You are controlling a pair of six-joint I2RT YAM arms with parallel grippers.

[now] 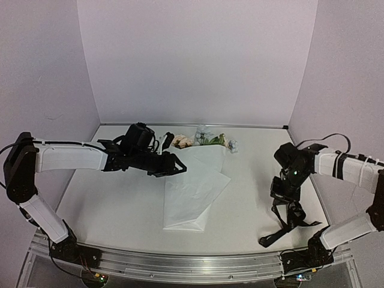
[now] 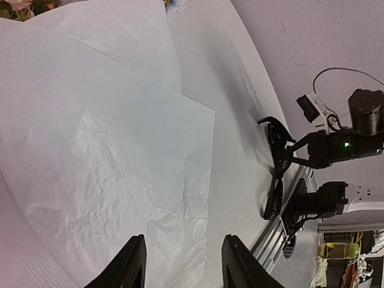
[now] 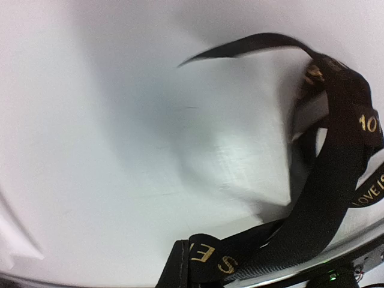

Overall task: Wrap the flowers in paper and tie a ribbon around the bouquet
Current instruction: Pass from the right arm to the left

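Observation:
The flowers [image 1: 207, 139], peach and pale blue, lie at the back of the table, and their blooms also show at the left wrist view's top corner [image 2: 18, 6]. The white paper [image 1: 195, 192] is folded over their stems and lies flat toward the front. My left gripper [image 1: 179, 168] hovers over the paper [image 2: 108, 150], open [image 2: 183, 240], with nothing between its fingers. The black ribbon [image 1: 288, 225] with gold lettering lies in loops near the right front edge. My right gripper [image 1: 282, 193] is shut on the ribbon [image 3: 336, 168], pinching it at the view's bottom [image 3: 198, 267].
The metal rail [image 1: 192, 264] runs along the table's front edge, close to the ribbon [image 2: 277, 180]. Purple walls enclose the table on three sides. Bare tabletop [image 1: 108, 204] lies left of the paper, and more lies between the paper and the right arm.

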